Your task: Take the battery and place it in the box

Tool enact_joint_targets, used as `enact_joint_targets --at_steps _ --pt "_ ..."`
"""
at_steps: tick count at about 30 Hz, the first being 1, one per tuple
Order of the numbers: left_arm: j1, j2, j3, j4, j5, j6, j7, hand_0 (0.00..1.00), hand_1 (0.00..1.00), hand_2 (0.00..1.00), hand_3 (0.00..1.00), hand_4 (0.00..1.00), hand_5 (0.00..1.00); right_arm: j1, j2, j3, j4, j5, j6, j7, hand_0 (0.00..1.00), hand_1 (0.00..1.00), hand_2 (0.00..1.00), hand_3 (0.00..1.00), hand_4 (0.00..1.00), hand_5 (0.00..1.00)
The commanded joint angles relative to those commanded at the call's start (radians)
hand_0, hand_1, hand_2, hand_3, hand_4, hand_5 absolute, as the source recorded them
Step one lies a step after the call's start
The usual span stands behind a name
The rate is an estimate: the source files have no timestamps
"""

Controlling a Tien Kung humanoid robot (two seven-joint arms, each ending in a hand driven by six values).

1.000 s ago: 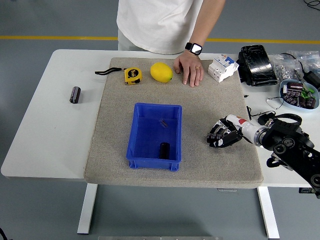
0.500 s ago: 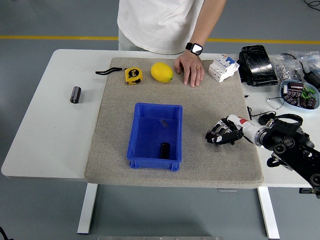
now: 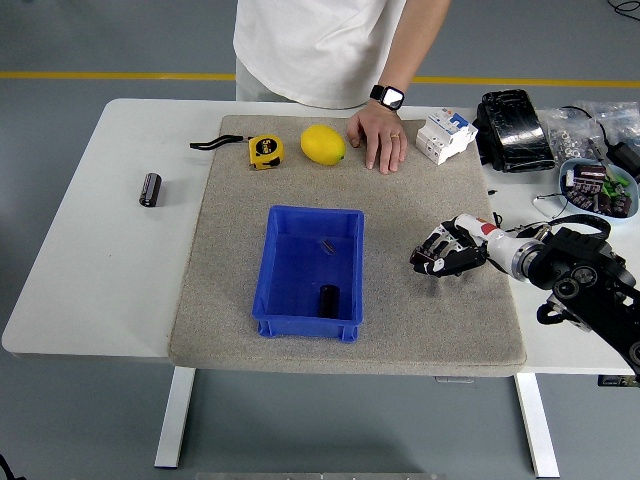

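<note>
One white table (image 3: 90,290) carries one grey felt mat (image 3: 420,210) that covers most of its middle. One person stands at the far side in a white shirt, one hand (image 3: 379,138) flat on the mat's far edge, a dark watch (image 3: 388,97) on that wrist. One blue box (image 3: 308,271) sits open on the mat, left of centre, and inside it, near its front wall, stands one dark cylinder, a battery (image 3: 329,301). A second battery (image 3: 150,189) lies on bare tabletop off the mat's left edge, well apart from the box. One black robot arm reaches in from the right; its right hand (image 3: 447,252) is over the mat to the right of the box, fingers curled inward, with one small dark part in its grasp. At the far right of the table sit one black pouch-like object (image 3: 515,130) and one shallow bowl (image 3: 597,189) holding small dark parts too small to count. Along the mat's far edge, from left to right: one yellow tape measure (image 3: 265,151) with a black strap, one lemon (image 3: 323,144) just beside the person's hand, and one white circuit breaker (image 3: 445,135) at the mat's corner
</note>
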Motion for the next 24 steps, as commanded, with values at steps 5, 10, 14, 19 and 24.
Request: enact_joint_targets --at_steps 5,10,14,19,24 --pt "-0.001 0.001 0.001 0.000 0.000 0.000 0.000 0.608 0.588 0.648 0.715 0.719 0.705 0.011 -0.006 -0.002 0.038 0.000 0.002 -0.001 0.284 0.371 0.435 0.475 0.842 0.187" --pt "0.000 0.003 0.001 0.000 -0.002 0.000 0.000 0.608 0.588 0.648 0.715 0.719 0.705 0.039 -0.009 -0.013 0.101 -0.003 0.002 -0.002 0.284 0.371 0.435 0.475 0.842 0.187" --pt "0.001 0.005 0.001 -0.001 0.000 -0.001 0.002 0.609 0.586 0.647 0.715 0.720 0.706 0.091 -0.001 -0.054 0.165 0.000 0.002 0.003 0.285 0.370 0.435 0.475 0.847 0.185" --pt "0.003 0.007 0.007 -0.003 -0.005 -0.002 0.004 0.608 0.584 0.645 0.715 0.721 0.707 0.164 0.033 -0.132 0.198 0.004 0.003 0.012 0.284 0.370 0.436 0.476 0.847 0.184" --pt "0.003 0.010 0.014 -0.004 -0.013 0.001 0.004 0.606 0.580 0.640 0.715 0.722 0.708 0.230 0.087 -0.229 0.163 -0.002 0.001 0.020 0.283 0.368 0.436 0.476 0.848 0.183"
